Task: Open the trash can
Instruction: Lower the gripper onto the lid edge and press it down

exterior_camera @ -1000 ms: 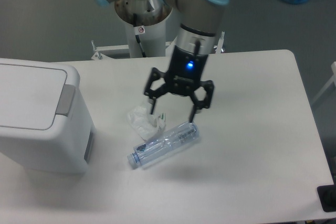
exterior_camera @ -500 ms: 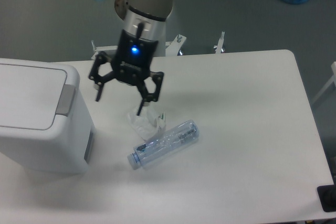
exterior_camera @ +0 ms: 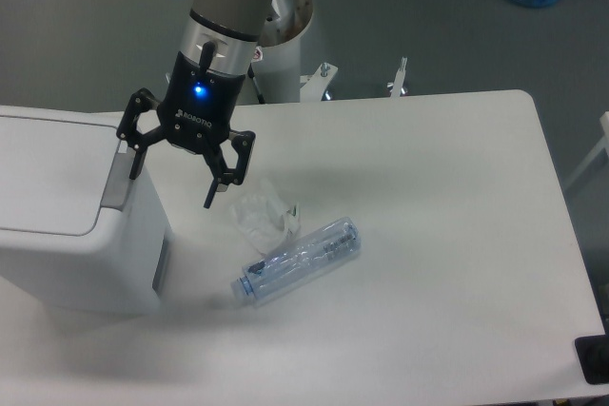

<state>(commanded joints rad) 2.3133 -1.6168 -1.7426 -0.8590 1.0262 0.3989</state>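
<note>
Gripper [exterior_camera: 172, 187] spread wide, holding nothing, hanging over right edge of trash can [exterior_camera: 71, 211]. One finger [exterior_camera: 134, 161] right by grey tab [exterior_camera: 117, 181] on can's lid, other finger [exterior_camera: 215, 189] out over table [exterior_camera: 447, 197]. Contact with tab: cannot tell. Trash can sits at table's left end, lid down flat. Crumpled paper [exterior_camera: 264, 217] and clear bottle [exterior_camera: 297, 261] lie just right of can, touching each other.
</note>
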